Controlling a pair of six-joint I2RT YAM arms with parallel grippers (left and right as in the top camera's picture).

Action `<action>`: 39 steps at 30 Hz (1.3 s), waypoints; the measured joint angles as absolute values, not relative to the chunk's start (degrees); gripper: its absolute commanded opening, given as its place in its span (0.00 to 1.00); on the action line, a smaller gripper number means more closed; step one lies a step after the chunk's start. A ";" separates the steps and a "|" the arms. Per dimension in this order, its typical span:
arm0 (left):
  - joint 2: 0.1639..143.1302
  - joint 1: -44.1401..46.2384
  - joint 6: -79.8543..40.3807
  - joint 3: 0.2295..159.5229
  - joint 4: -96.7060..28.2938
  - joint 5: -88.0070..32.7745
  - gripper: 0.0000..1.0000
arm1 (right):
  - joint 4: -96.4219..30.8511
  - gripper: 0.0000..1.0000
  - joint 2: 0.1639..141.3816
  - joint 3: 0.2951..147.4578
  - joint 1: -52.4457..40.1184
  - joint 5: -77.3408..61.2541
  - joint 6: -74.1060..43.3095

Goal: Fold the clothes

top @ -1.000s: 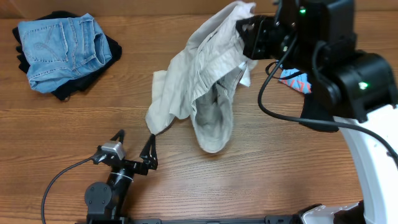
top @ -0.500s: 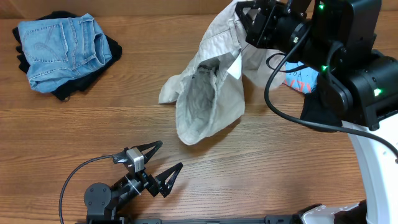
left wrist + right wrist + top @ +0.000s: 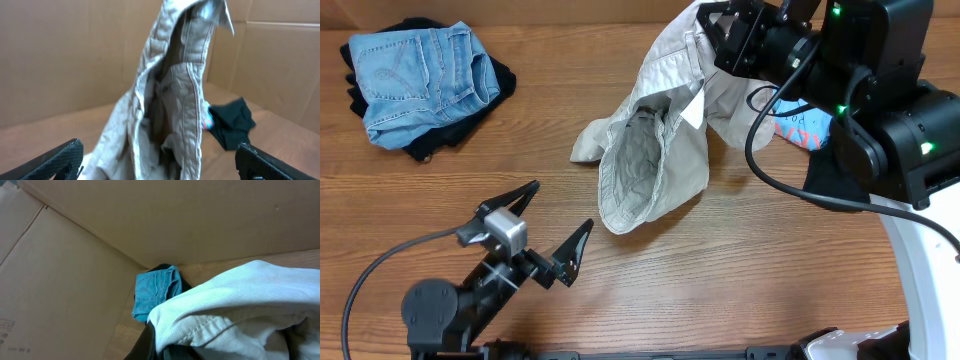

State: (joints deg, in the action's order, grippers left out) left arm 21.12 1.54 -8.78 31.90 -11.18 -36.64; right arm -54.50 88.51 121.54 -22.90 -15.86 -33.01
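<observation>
Your right gripper [image 3: 718, 42] clamps the cream trousers [image 3: 655, 165], hanging at far right; your left gripper [image 3: 560, 207] gapes empty, near left. Held at one point, they may slip or bunch.

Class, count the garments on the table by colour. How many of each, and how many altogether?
Cream trousers: 1
Blue denim: 1
Black pieces: 2
Light-blue printed tee: 1
Total: 5
</observation>
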 measured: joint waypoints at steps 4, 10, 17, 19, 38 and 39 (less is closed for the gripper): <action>27.38 1.54 -4.29 39.86 -25.19 -32.93 1.00 | -54.50 0.04 88.51 121.54 -22.90 -13.96 -33.06; 46.78 2.50 3.57 69.34 -50.33 -23.31 1.00 | -51.83 0.04 88.51 121.54 -22.90 -11.40 -34.50; 62.08 14.70 1.96 80.05 -63.59 -7.03 1.00 | -51.94 0.04 88.51 121.54 -19.00 -10.94 -36.01; 63.75 21.50 0.05 80.16 -65.47 -3.55 1.00 | -52.07 0.04 88.51 121.54 -16.16 -11.79 -36.75; 83.09 38.17 -3.77 67.75 -29.19 -2.59 1.00 | -47.11 0.04 88.51 121.54 -7.92 -34.26 -44.88; 83.96 38.17 -3.57 67.75 -29.02 -2.85 1.00 | -46.98 0.04 88.51 121.54 -7.90 -34.92 -45.28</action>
State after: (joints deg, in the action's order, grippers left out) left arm 83.96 38.17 -3.57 67.75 -29.02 -2.85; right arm -46.98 88.51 121.54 -7.90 -34.92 -45.28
